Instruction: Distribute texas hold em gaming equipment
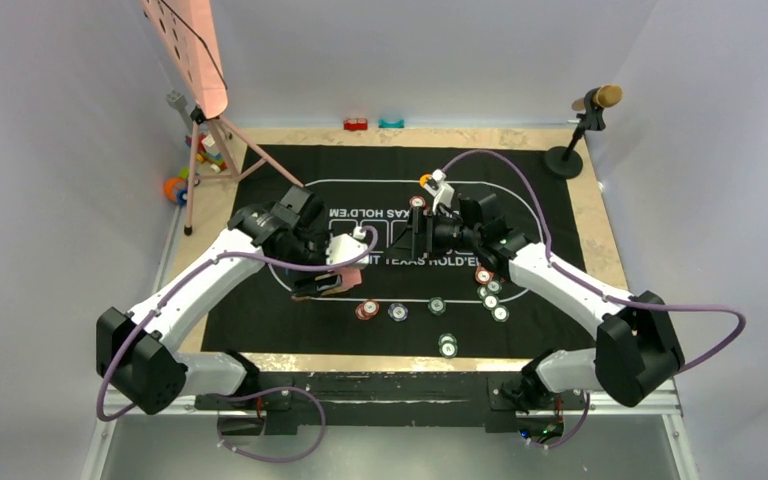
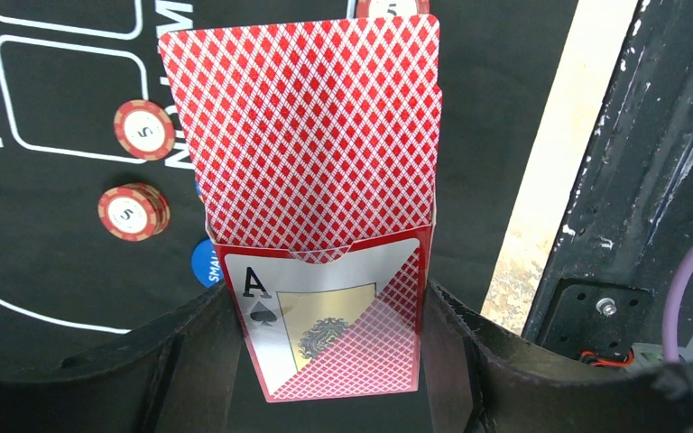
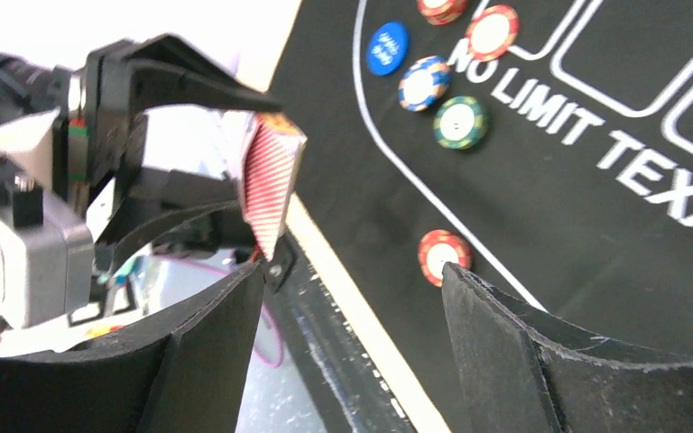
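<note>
My left gripper is shut on a red card box with an ace of spades on its front, and red-backed playing cards stick up out of it. From above, the box hangs over the mat's left half. My right gripper is open with nothing in it, facing the box from a short way off. Chips lie on the mat: red, blue-grey, green and a cluster. A blue button lies near them, and an orange button sits behind the right gripper.
The black mat covers most of the table. A tripod with a pink board and toy blocks stand at the back left. A microphone stand is at the back right. Small blocks lie by the far wall.
</note>
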Motion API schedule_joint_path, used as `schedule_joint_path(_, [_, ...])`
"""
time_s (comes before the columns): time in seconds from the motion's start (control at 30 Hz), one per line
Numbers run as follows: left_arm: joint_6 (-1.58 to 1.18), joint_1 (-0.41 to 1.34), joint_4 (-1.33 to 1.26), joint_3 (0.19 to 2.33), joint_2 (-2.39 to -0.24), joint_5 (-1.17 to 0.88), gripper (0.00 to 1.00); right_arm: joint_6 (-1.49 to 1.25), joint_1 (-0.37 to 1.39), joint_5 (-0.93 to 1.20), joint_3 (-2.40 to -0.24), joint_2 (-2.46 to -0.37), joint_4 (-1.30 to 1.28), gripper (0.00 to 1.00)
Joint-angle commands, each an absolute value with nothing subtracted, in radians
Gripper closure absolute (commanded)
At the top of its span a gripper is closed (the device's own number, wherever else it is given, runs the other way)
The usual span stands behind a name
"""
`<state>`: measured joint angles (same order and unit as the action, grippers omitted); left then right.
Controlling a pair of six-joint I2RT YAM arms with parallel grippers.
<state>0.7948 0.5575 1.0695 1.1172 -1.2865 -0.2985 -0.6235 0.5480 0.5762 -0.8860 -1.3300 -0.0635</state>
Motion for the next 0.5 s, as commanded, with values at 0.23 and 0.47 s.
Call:
schedule_joint_path(0.23, [0.739, 0.547, 1.159, 1.359, -1.393, -0.329, 1.0, -0.821, 0.585, 0.825, -0.84, -1.388, 0.362, 0.23])
schedule_joint_path(0.47, [0.719, 0.547, 1.172, 1.477, -1.456, -0.327, 1.0, -0.816, 0.632, 0.815, -0.908, -1.499, 0.362, 0.23])
